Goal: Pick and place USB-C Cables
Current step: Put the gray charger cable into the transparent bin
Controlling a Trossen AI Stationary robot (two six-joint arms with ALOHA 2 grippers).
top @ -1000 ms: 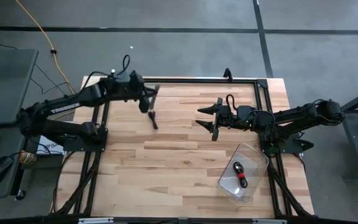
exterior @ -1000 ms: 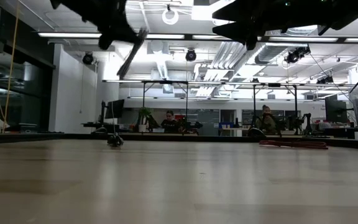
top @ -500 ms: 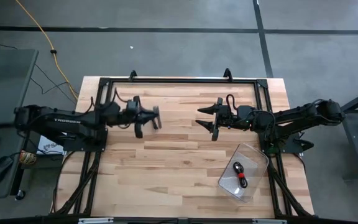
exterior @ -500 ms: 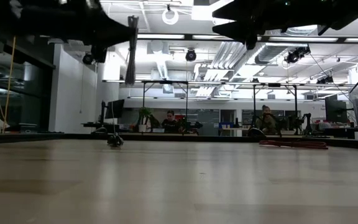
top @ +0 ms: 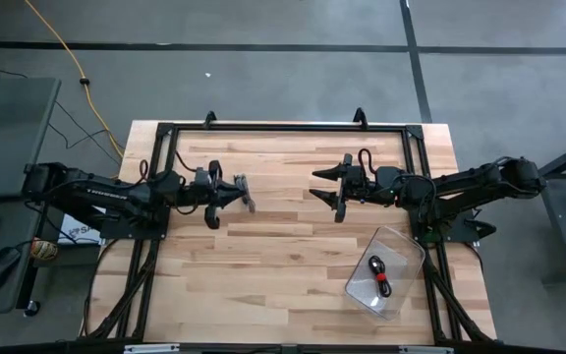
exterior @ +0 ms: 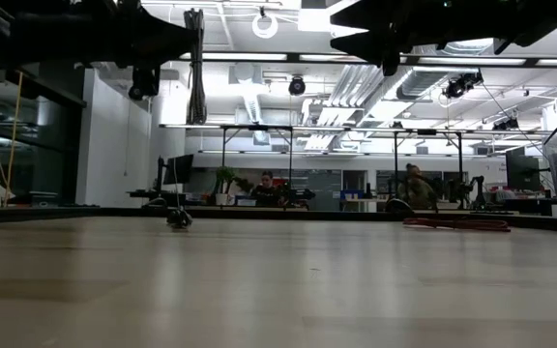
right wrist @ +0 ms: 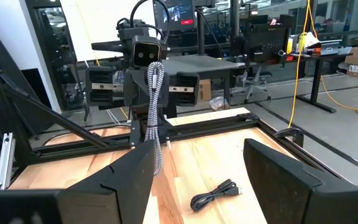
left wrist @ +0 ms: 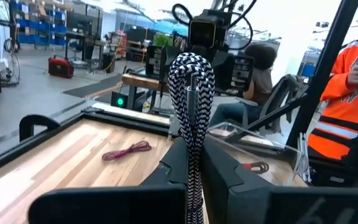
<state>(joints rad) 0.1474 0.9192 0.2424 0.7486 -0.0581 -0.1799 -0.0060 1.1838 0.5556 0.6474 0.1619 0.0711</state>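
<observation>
Currently my left gripper (top: 239, 190) is clenched on the silver-grey cable (left wrist: 191, 81), a black-and-white braided bundle held above the tabletop (top: 283, 261), left of the clear bin (top: 401, 246). That cable sticks out past the fingertips, pinched between both fingers (left wrist: 219, 165). My right gripper (top: 327, 189) hovers over the tabletop up-left of the bin, fingers spread, holding nothing. It faces the left gripper, well apart from it. Inside the bin: the black cable (top: 375, 265) with a red tie around it. A pinkish-red cable (left wrist: 127, 150) lies loose on the wood beneath the right arm, behind the bin. Another black cable (right wrist: 215, 193) lies on the wood beneath the left gripper. People sit at desks in the room behind.
</observation>
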